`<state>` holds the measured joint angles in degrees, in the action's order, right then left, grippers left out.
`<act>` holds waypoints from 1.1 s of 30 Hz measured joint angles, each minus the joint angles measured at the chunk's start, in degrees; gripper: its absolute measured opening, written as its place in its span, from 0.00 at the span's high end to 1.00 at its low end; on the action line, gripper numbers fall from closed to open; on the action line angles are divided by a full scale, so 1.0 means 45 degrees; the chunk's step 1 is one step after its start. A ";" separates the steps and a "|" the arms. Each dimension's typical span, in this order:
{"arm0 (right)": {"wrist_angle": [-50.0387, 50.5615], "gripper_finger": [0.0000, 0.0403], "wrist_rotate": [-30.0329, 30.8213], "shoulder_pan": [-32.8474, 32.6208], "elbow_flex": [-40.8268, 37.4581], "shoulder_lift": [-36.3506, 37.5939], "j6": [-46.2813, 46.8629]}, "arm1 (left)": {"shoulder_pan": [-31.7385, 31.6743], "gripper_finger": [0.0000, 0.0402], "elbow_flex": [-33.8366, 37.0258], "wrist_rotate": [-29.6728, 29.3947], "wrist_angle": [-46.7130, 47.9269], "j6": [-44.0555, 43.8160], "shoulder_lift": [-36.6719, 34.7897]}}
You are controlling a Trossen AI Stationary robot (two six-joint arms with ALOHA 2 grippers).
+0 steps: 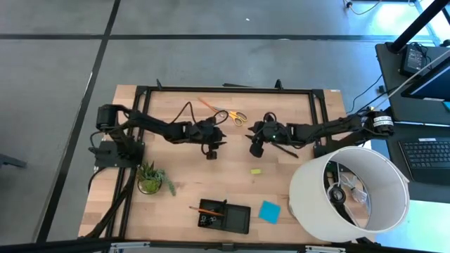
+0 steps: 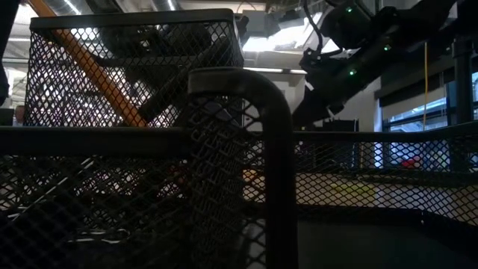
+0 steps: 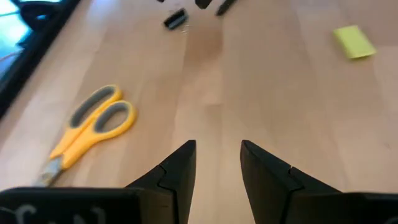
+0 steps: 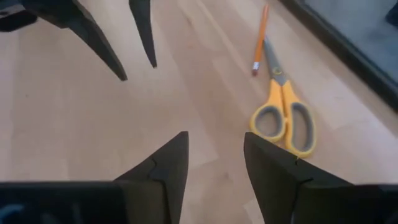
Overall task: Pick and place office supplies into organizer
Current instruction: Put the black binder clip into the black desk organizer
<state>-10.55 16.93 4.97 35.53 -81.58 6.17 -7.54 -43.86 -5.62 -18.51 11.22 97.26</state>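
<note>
Yellow-handled scissors [image 1: 236,117] lie flat on the wooden table near its far edge, with an orange pencil [image 1: 209,105] beside them. My left gripper [image 1: 211,152] hovers open just near of them, nothing between its fingers [image 3: 217,146]. My right gripper [image 1: 254,149] faces it from the right, also open and empty [image 4: 216,137]. The scissors [image 3: 93,127] [image 4: 283,115] show in both wrist views. A small yellow block [image 1: 256,171] lies toward the table's middle. The black organizer [image 1: 235,223] stands at the near edge, a blue note pad [image 1: 268,211] to its right.
A small potted plant [image 1: 150,180] stands at the near left. A large white lampshade [image 1: 349,194] fills the near right corner. A thin orange-tipped stick [image 1: 202,209] juts from the organizer's left end. Black mesh [image 2: 134,149] blocks most of the low view.
</note>
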 joint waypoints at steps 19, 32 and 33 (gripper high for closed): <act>0.2442 0.61 0.2359 0.1041 0.0000 -0.0005 0.0374 | 0.0483 0.70 0.0000 -0.0171 0.0596 -0.0091 -0.0065; 0.4879 0.61 0.2564 0.2197 0.0000 -0.0005 0.1679 | 0.0406 0.70 0.0000 -0.0171 0.0590 0.0113 -0.0065; 0.5055 0.61 0.2550 0.2195 0.0000 -0.0005 0.1708 | 0.0401 0.70 0.0000 -0.0173 0.0590 0.0113 -0.0065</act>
<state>12.20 28.40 14.85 35.53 -81.60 13.86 -5.74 -43.86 -6.40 -15.86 11.73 96.97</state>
